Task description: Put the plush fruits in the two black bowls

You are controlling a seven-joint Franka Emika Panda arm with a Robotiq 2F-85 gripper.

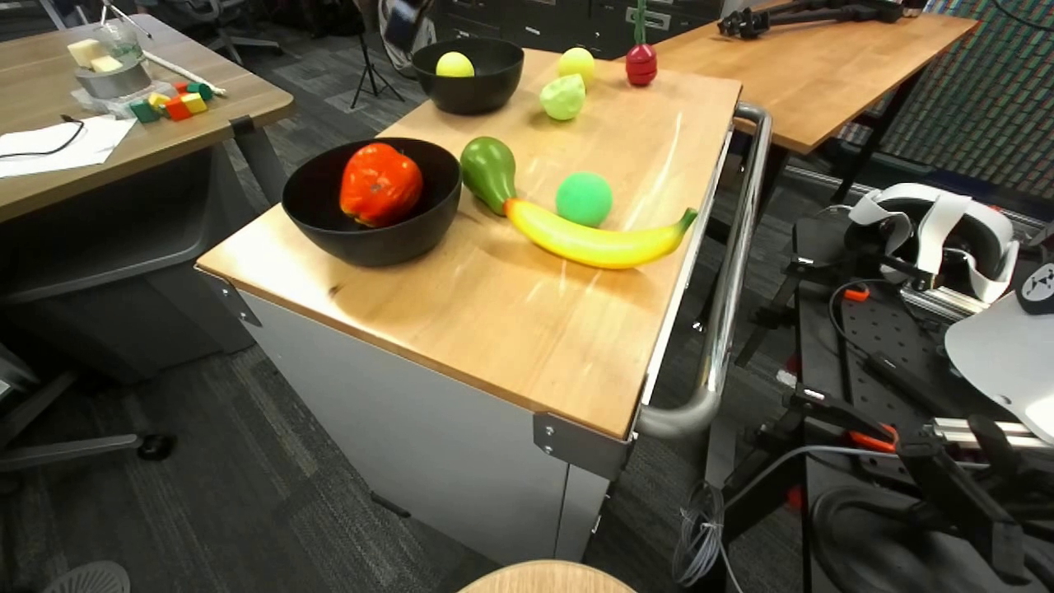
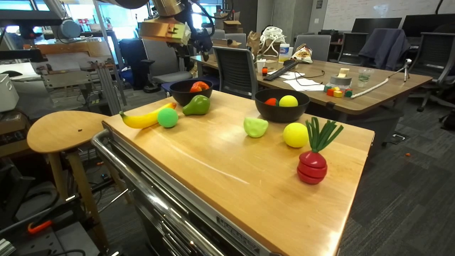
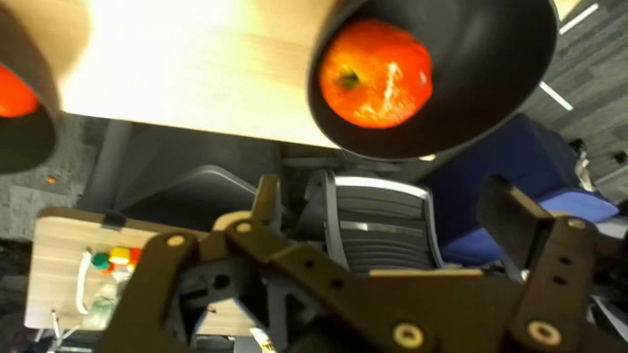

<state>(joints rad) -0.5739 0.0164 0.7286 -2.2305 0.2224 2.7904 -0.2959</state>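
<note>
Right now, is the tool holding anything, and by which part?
Nothing is held: the tool stands open and empty in the wrist view.

Two wide views, one close-up
In an exterior view, a pale wooden worktop [image 1: 510,346] is seen lengthwise from above one end; in an exterior view, diagonally from above its shiny tubular metal handle [image 2: 153,197]; the wrist view, closest, faces down past its opposite edge; all share both round black bowls [image 3: 471,98].

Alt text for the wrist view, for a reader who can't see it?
An open, empty hand in the lower half, with a red-orange fruit in a black bowl higher in frame. Cut off at the left edge, a second bowl holds something red; a chair shows beyond the hand.
</note>
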